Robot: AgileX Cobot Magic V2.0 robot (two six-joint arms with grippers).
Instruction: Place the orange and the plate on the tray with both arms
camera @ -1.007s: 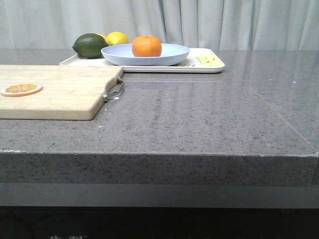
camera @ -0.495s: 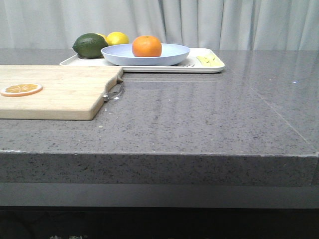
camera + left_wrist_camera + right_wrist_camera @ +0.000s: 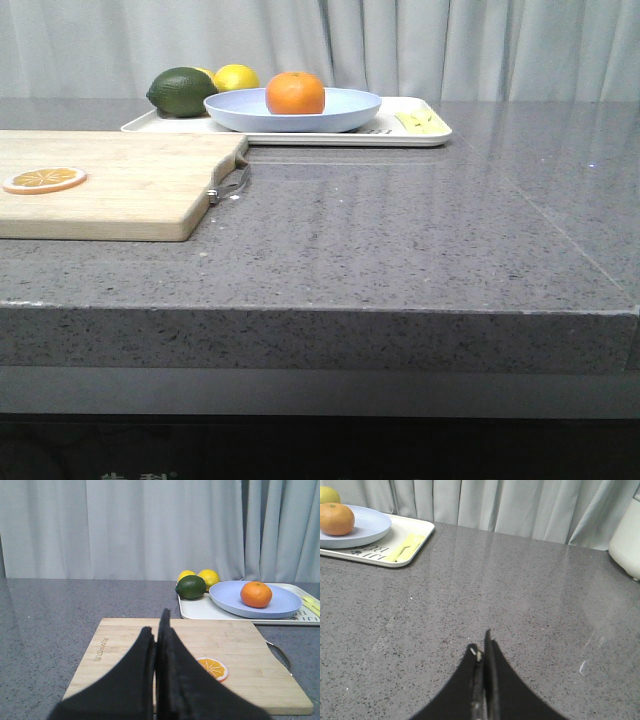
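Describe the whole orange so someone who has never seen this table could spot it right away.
Look to the cream-white tray at the far side of the grey counter. On it sits a wide pale-blue plate, and the orange rests in that plate. It is the only bright-orange round fruit; the lemon and dark green avocado lie beside the plate, and the orange slice is flat, on the cutting board.

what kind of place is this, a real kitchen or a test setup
Probably a staged kitchen-style test bench: a speckled grey stone counter with a wooden cutting board and a tray of fruit, but plain grey curtains behind instead of walls or cabinets.
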